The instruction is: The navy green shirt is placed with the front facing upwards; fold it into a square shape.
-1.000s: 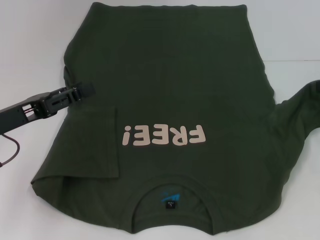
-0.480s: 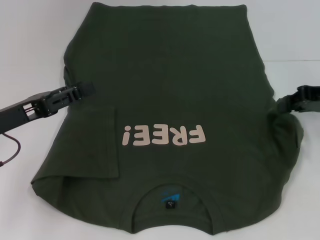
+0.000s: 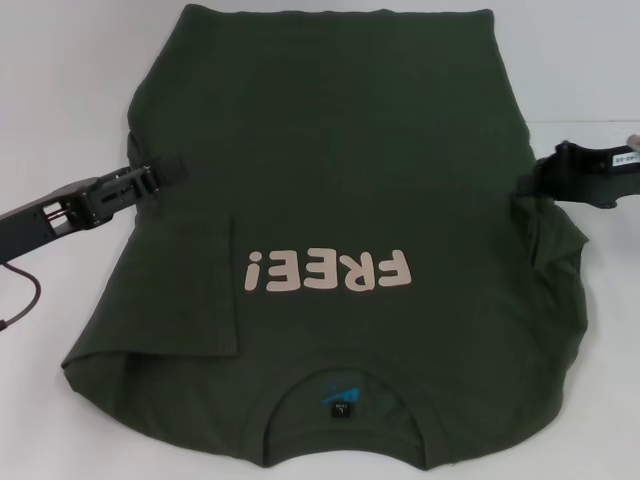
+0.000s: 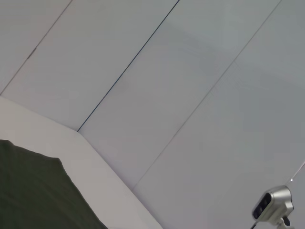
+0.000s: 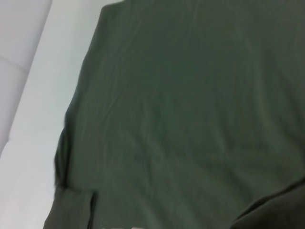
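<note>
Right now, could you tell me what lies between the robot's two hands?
In the head view, only the shirt's plain green body spans between the left hand and right hand; the FREE! lettering sits nearer the collar.

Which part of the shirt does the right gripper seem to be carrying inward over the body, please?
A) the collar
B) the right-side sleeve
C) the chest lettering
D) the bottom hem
B: in the head view the right gripper sits at the navy green shirt's right edge, with the sleeve bunched and hanging below it.
</note>
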### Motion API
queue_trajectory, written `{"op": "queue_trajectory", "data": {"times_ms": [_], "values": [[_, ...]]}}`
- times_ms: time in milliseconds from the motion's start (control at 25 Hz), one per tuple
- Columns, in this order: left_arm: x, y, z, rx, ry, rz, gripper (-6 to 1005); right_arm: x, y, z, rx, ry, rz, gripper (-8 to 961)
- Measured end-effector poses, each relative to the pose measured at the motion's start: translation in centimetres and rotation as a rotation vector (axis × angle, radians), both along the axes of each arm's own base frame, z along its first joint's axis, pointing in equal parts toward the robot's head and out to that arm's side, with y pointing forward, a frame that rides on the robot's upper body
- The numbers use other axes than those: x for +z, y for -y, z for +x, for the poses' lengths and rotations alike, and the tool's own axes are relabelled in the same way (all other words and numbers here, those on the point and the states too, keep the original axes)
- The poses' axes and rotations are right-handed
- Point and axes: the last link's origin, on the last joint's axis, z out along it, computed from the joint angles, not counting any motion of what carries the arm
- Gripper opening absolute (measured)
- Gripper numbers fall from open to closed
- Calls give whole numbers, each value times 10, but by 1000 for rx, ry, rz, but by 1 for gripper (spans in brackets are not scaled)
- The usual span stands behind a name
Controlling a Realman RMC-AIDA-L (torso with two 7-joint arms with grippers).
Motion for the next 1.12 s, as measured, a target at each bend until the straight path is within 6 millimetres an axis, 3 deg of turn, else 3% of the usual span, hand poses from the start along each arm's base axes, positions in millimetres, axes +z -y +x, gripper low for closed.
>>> {"op": "queue_trajectory", "data": {"times_ms": [240, 560, 920, 1120], "values": [[1, 0, -1, 4, 5, 7, 500, -15, -6, -6, -3, -3, 37, 93], [3, 0, -2, 13, 7, 18, 495, -37, -4, -22, 53, 45, -59, 109], [4, 1, -7, 31, 20, 24, 489, -40, -3, -15, 37, 57, -58, 126], [5, 2, -9, 43, 26, 18, 486, -38, -3, -16, 81, 64, -60, 327]]}}
